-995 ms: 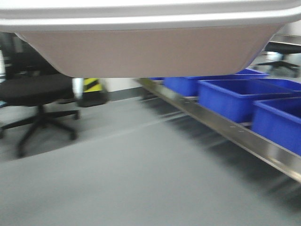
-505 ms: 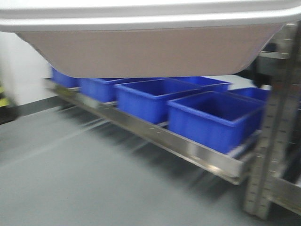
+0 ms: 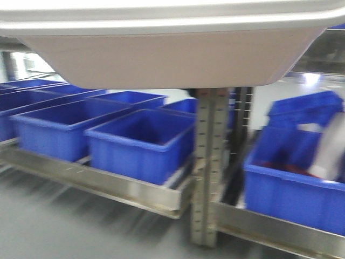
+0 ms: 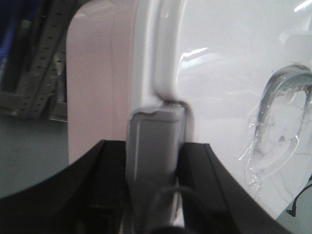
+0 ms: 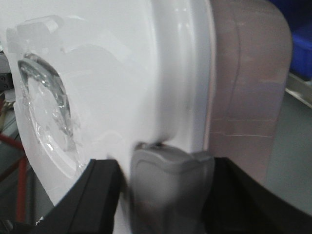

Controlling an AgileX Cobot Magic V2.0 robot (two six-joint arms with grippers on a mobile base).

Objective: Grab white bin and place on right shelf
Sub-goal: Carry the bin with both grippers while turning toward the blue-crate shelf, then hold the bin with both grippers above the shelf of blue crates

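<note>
The left fingers [image 4: 155, 146] are clamped on one lid rim of the white bin [image 3: 167, 59]; the right fingers [image 5: 170, 180] are clamped on the opposite rim. The bin hangs lifted, facing the blue crates [image 3: 143, 143]. You appear to be in the carry step. Next, find free space on the right shelf [image 3: 280, 232] and align squarely.

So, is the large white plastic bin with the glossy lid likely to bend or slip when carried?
Probably stiff: the large white plastic bin hangs straight, without sag. Its glossy lid looks slippery, so the left gripper and right gripper, each clamped on the narrow rim, might slide. Its weight cannot be judged.
</note>
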